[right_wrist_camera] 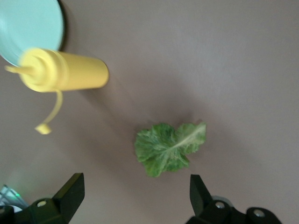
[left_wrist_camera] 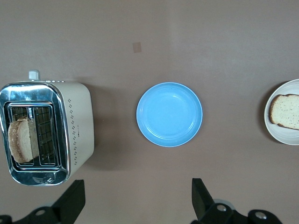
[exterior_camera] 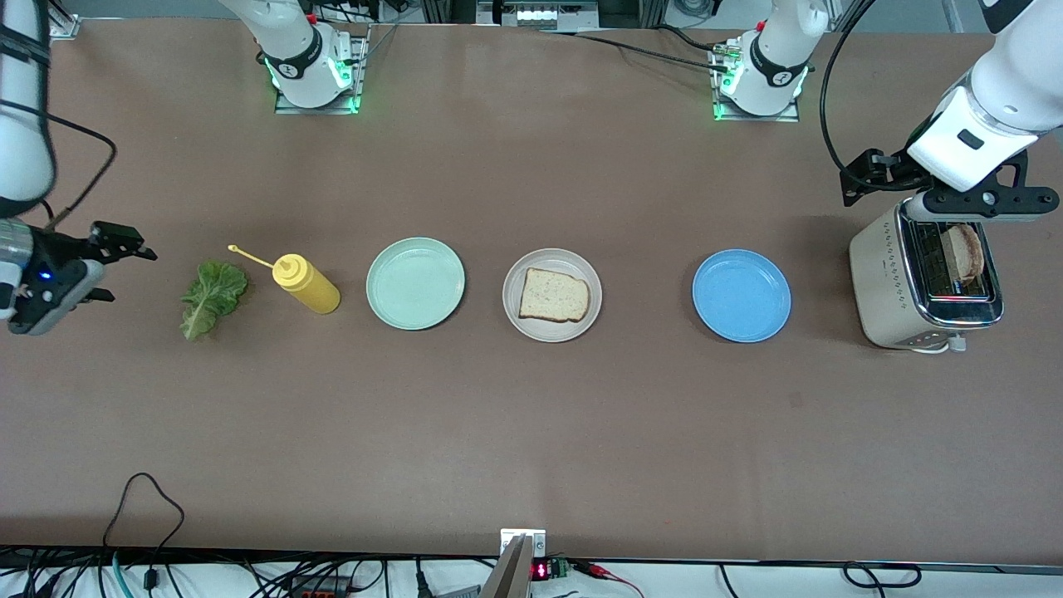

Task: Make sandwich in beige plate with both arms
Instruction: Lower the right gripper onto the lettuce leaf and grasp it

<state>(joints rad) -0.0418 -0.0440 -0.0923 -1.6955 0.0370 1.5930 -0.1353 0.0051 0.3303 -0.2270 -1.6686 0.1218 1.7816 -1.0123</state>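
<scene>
Left hand [left_wrist_camera: 135, 200] spread over boxy toaster [exterior_camera: 926, 282], right hand [right_wrist_camera: 135, 198] spread

Left gripper [left_wrist_camera: 135, 200] raised, fingers spread, right gripper [right_wrist_camera: 135, 198] likewise, both empty

The right gripper [right_wrist_camera: 133, 198] hangs above the brown tabletop [right_wrist_camera: 210, 70] with its two black fingers [right_wrist_camera: 70, 193] spread wide and nothing between them. Below it a crinkly green lettuce leaf [right_wrist_camera: 169, 148] lies flat on the tabletop, alone. A yellow squeeze bottle [right_wrist_camera: 63, 71] lies well apart from the leaf, its cap [right_wrist_camera: 44, 128] off the nozzle and dangling on its strap. Part of a pale mint-green plate [right_wrist_camera: 28, 28] shows just beside the bottle, cut off by the edge of the view.
</scene>
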